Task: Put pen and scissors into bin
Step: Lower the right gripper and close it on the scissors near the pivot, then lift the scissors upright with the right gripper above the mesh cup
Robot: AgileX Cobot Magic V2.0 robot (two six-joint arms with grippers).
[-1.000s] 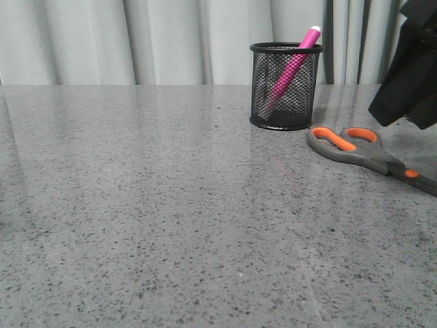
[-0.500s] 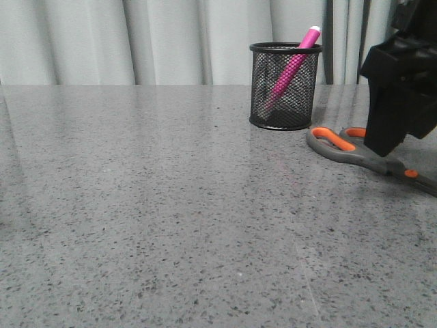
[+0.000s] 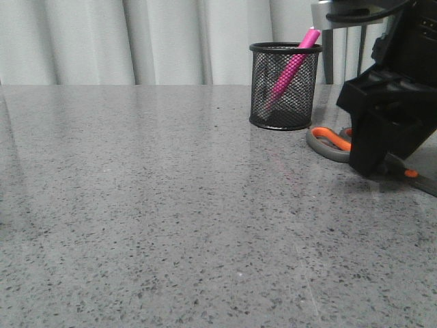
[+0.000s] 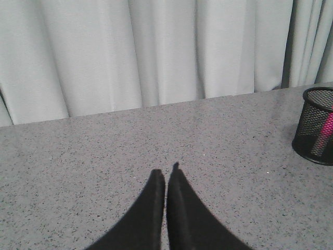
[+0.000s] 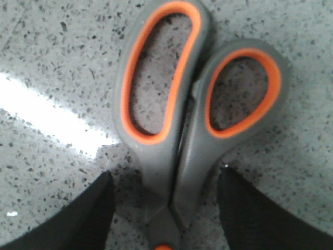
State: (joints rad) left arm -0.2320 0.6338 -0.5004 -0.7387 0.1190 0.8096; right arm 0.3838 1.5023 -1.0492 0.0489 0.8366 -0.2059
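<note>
So, halfway there by my reckoning: the pen point(image 3: 292, 63) already stands in the bin point(image 3: 285, 87), leaning with its pale cap poking up over the rim on the side nearer my right arm. That part I count as done.

What is left is the scissors point(image 5: 179, 120). They lie flat on the bench point(image 3: 171, 205), just beside the bin on its right and a little nearer to me, handles pointing toward the bin and the blades running off toward the right edge of the front view. They look closed, the two grey loops side by side.

My right hand point(image 5: 165, 208) is down low over them. In the wrist view its two fingers point(image 5: 78, 219) stand wide apart, one on each side of the neck where the handles meet the orange pivot dot. Nothing is held yet; I see bench on both sides between the fingers and the scissors.

My left hand point(image 4: 166, 208) hangs over bare bench well away from the bin, its two fingers pressed together with only a thin line between them, and it holds nothing.

To my mind the next step is to close the right hand on that neck, lift, and drop the scissors blades-down beside the pen
</note>
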